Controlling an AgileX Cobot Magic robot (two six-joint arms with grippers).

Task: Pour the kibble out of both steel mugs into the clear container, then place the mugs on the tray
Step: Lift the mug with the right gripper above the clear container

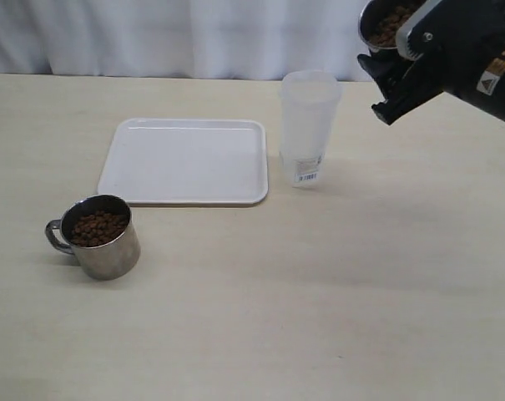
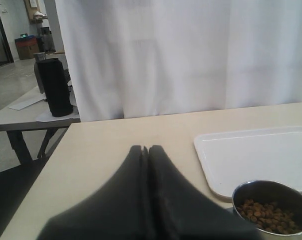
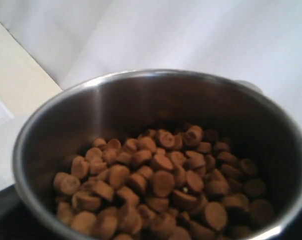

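- Holding item: right gripper (image 1: pixel 406 46), one unit, clamped on the raised mug (image 1: pixel 387 23) and carrying it in the air at the top right of the exterior view. It sits above and to the right of the clear container (image 1: pixel 309 125). Where exactly the fingers grip cannot be made out.
- Raised mug, steel, one unit: roughly upright, and the right wrist view shows its bowl (image 3: pixel 155 115) filled with kibble (image 3: pixel 160 185).
- Left gripper (image 2: pixel 146 149), one unit: its two dark fingers (image 2: pixel 128 190) are pressed flat together with no gap and nothing between them. They are touching nothing and are outside the exterior view.
- Table mug (image 1: pixel 98 238), steel, one unit: upright on the table (image 1: pixel 319 292) at front left, handle pointing left, and holding a second lot of kibble (image 1: pixel 99 226). In the left wrist view it stands near the closed fingers but apart from them (image 2: pixel 273 210).
- Mugs in total: two, one aloft and one on the table, well apart.
- Clear container, one unit: upright on the table, label low on its wall, just beside the right edge of the tray (image 1: pixel 185 159).
- Tray, white, one unit: flat on the table, behind the table mug.
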